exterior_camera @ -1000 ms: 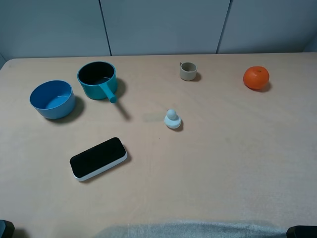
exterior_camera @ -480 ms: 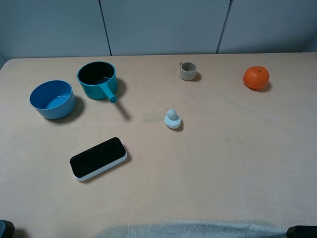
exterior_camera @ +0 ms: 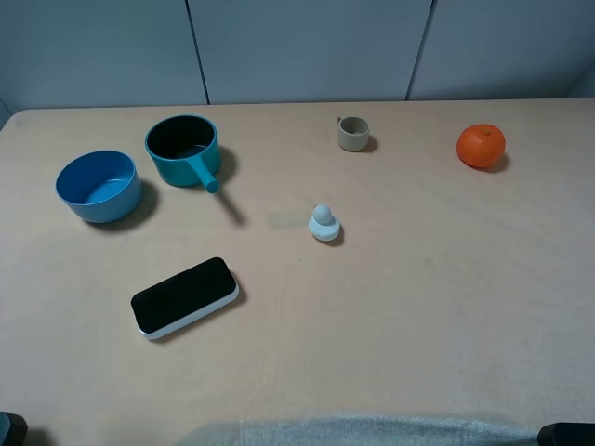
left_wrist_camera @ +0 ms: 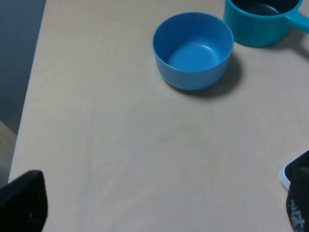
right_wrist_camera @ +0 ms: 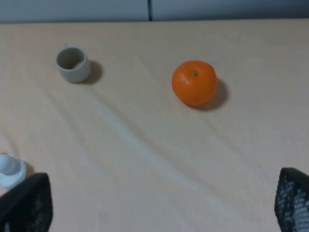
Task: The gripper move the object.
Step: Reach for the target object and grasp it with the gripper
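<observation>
The orange mandarin (exterior_camera: pixel 481 146) sits alone at the far right of the table; it also shows in the right wrist view (right_wrist_camera: pixel 194 82), well ahead of my right gripper (right_wrist_camera: pixel 159 203). That gripper's two dark fingers (right_wrist_camera: pixel 24 203) stand wide apart, open and empty. My left gripper (left_wrist_camera: pixel 159 208) is also open and empty, with its fingers (left_wrist_camera: pixel 21 200) spread over bare table in front of the blue bowl (left_wrist_camera: pixel 193 50). In the high view only dark bits of the arms show at the bottom corners, the left one (exterior_camera: pixel 9 429) and the right one (exterior_camera: pixel 567 433).
A blue bowl (exterior_camera: pixel 98 186) and a teal pot with a handle (exterior_camera: pixel 183 150) stand at the far left. A small grey cup (exterior_camera: pixel 353 134) is at the back centre. A pale duck figure (exterior_camera: pixel 323 223) is mid-table. A black phone (exterior_camera: pixel 184 296) lies front left.
</observation>
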Motion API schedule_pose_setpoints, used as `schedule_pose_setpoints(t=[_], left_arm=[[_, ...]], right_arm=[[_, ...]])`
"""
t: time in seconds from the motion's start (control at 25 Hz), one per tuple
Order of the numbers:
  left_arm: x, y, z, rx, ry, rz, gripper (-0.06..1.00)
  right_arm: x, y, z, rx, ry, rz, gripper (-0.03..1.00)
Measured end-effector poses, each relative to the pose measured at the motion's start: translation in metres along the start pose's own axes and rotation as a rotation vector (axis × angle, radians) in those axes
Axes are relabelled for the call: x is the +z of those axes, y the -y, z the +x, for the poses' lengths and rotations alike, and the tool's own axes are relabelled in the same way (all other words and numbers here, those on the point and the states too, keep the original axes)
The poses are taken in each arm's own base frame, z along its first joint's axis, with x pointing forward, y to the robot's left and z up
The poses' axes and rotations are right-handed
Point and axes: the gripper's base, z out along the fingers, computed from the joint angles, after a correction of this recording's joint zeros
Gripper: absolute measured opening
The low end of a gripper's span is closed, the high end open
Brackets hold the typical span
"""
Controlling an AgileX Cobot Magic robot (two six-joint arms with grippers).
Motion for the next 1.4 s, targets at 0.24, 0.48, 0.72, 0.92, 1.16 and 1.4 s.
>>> schedule_pose_setpoints(t=[0.24,0.48,0.72,0.92,1.16,1.4], left_arm=[[0.0,0.0,0.0,0.0,0.0,0.0,0.99],[0.0,0.0,0.0,0.0,0.0,0.0,0.99],[0.0,0.0,0.0,0.0,0.0,0.0,0.99],[0.0,0.0,0.0,0.0,0.0,0.0,0.99],[0.0,0.0,0.0,0.0,0.0,0.0,0.99],[0.0,0.0,0.0,0.0,0.0,0.0,0.99]], right_arm=[[0.027,0.0,-0.03,0.002,-0.073,0.001,0.69],[0.066,0.003,-0.066,0.019,-0.142,0.022,0.69],[0.102,0.007,-0.087,0.022,-0.221,0.058,0.69],[0.136,0.013,-0.098,0.03,-0.274,0.074,0.69],[0.176,0.032,-0.096,0.105,-0.365,0.054,0.69],[0.211,0.046,-0.084,0.127,-0.447,0.026,0.69]])
